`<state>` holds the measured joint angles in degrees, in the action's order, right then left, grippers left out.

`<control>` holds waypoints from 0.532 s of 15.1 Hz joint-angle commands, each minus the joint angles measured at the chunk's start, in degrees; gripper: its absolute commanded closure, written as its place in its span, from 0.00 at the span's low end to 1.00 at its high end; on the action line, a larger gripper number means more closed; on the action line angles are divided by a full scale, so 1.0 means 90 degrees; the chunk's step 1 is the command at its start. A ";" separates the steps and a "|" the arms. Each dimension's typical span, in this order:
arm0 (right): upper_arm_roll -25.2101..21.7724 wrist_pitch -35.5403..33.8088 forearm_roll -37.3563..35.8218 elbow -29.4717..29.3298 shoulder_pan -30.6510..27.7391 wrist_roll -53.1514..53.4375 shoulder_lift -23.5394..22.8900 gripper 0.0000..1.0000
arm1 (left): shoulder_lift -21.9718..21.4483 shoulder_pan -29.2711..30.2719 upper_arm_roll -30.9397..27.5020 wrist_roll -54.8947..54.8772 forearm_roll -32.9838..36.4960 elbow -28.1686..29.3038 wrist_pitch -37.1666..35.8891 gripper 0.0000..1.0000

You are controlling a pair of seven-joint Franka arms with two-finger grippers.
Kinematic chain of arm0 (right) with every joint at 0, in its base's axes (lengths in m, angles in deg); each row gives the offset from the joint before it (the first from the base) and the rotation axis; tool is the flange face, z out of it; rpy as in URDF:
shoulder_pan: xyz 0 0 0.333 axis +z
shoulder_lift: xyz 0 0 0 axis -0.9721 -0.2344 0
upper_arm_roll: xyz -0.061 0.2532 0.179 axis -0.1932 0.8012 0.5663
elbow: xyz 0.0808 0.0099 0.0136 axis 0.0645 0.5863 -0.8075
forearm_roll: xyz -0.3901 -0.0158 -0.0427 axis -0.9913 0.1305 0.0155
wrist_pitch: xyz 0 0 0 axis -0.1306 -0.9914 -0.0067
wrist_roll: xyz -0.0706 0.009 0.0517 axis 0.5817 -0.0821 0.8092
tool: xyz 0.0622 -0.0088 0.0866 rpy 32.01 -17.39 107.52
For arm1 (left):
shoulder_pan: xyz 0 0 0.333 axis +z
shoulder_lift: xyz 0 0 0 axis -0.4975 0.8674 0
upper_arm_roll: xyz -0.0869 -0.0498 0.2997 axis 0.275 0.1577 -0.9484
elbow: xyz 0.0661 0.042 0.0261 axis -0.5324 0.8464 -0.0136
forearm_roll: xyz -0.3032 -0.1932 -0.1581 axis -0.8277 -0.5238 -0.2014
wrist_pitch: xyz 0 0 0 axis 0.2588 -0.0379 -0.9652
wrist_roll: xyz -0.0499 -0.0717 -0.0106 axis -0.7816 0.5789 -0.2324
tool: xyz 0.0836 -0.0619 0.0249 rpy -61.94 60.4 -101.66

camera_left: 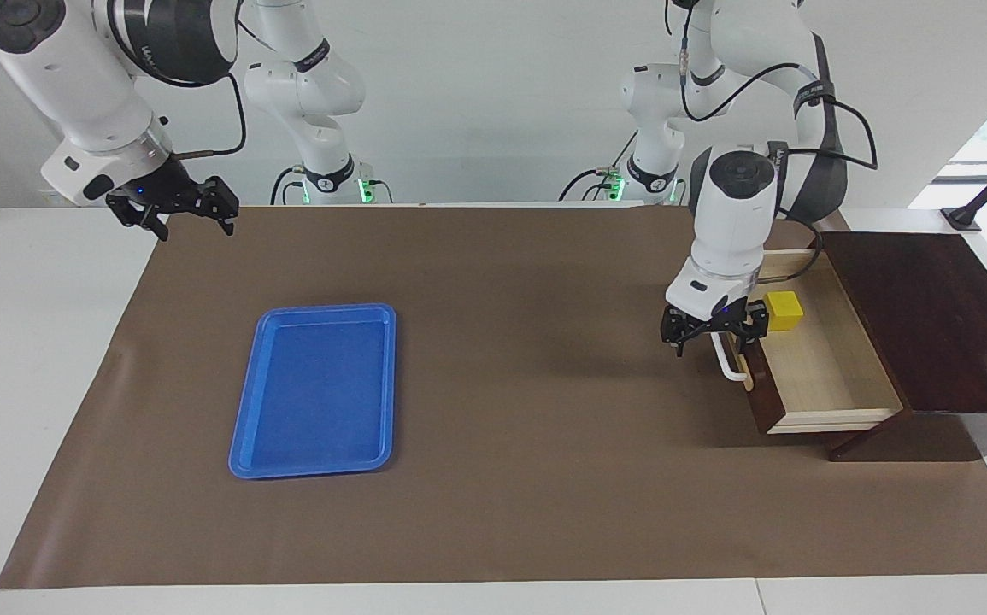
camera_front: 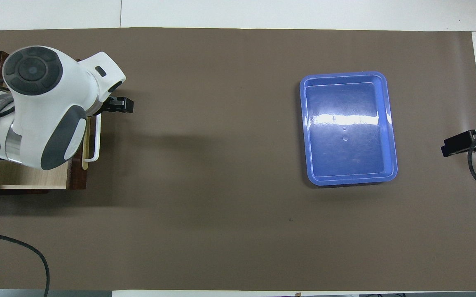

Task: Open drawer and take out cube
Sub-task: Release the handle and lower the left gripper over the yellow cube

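Drawer (camera_left: 826, 363) at table's left-arm end edge, pulled open; blue tray (camera_left: 315, 390) toward right-arm end, empty; left gripper (camera_left: 713, 329) at drawer's handle (camera_left: 725, 359), fingers apart, holding nothing; right gripper (camera_left: 177, 205) waits near right-arm corner, fingers apart; cube (camera_left: 784, 311) in drawer, not yet out.

Table (camera_left: 49, 342) w/ brown mat (camera_left: 502, 478): blue tray (camera_left: 315, 391), drawer (camera_left: 826, 363).

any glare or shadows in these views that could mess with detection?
Overhead view: a bright glare streak crosses the blue tray, and the left arm casts a broad soft shadow on the brown mat. Facing view: the tray shows no glare; daylight washes out the window corner.
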<state>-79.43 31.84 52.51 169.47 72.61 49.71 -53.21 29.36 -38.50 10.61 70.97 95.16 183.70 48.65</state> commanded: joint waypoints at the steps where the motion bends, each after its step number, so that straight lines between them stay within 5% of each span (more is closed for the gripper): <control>1: 0.0059 0.0107 -0.0091 0.0155 -0.0101 -0.0157 0.0136 0.00 | 0.0062 0.0189 -0.0085 0.0357 -0.0227 -0.0858 -0.1012 0.00; 5: 0.0059 0.0107 -0.0081 0.0146 -0.0101 -0.0167 0.0136 0.00 | -0.0563 0.1370 -0.0075 0.2617 -0.1036 -0.0539 -0.1211 0.00; 8: 0.0059 0.0107 -0.0081 0.0146 -0.0101 -0.0167 0.0136 0.00 | -0.0856 0.1674 -0.0085 0.4797 -0.1106 0.0095 -0.0919 0.00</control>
<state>-79.43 31.84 52.51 169.47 72.61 49.67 -53.19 24.76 -24.73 9.26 101.95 86.23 178.55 38.07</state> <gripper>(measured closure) 0.000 0.000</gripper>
